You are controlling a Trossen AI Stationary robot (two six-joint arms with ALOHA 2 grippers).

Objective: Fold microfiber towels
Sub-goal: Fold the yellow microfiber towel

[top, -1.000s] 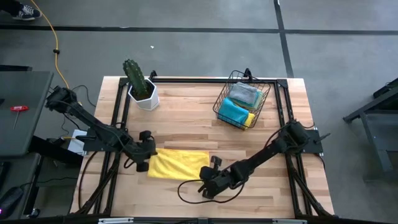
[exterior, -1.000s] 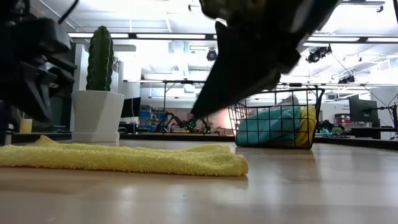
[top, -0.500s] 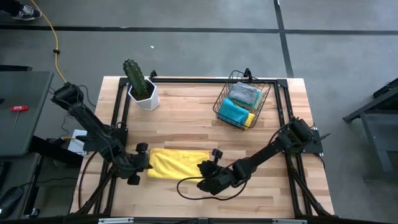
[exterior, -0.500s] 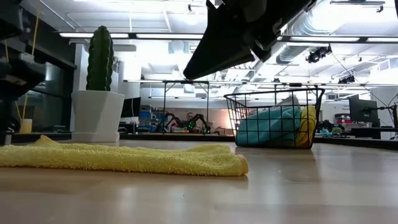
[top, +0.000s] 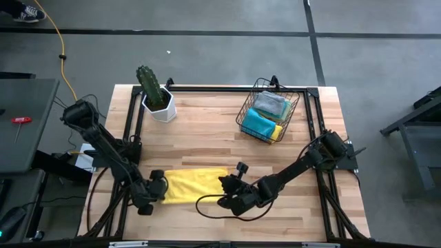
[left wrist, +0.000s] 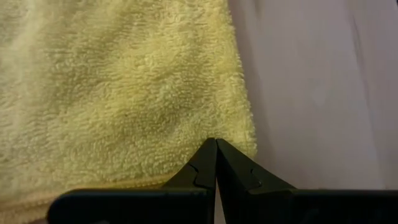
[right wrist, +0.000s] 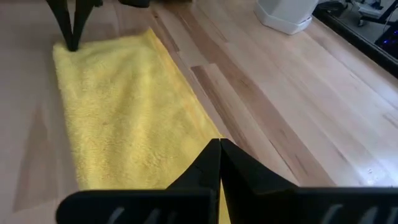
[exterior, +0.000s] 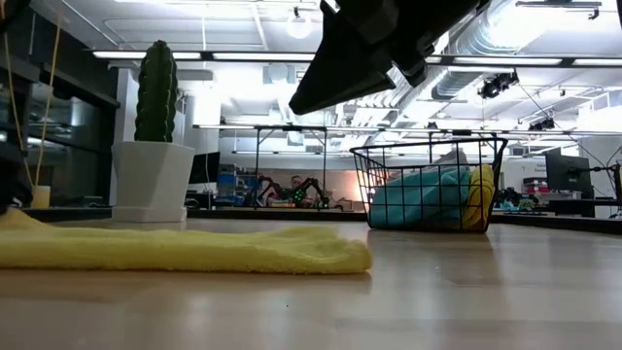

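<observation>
A yellow microfiber towel (top: 196, 184) lies folded into a long strip on the wooden table near its front edge; it also shows in the low view (exterior: 185, 250). My left gripper (top: 159, 187) is shut, with its tips down on the towel's left end (left wrist: 216, 142). My right gripper (top: 225, 183) is shut and hangs clear above the towel's right end (exterior: 297, 108), touching nothing. More towels, teal (top: 258, 124), grey (top: 272, 103) and yellow (top: 278, 131), lie in the black wire basket (top: 296, 103). My left gripper presses its shut fingertips (right wrist: 71, 42) down on the yellow towel's left end, close to the near corner (left wrist: 239, 134). The fingers come slanting down from above. The towel lies flat on the table under them.
A cactus in a white pot (top: 156, 96) stands at the far left, and the wire basket (exterior: 428, 185) stands at the far right. Bare wood (top: 207, 138) lies between them and the towel. A black cable (top: 207, 207) loops on the table by the right arm.
My left gripper has gone toward the table's near edge and down, along the towel's left end. My right gripper has risen a little above the towel's right end and tipped. The towel lies flatter, and its right end has drawn slightly leftward.
</observation>
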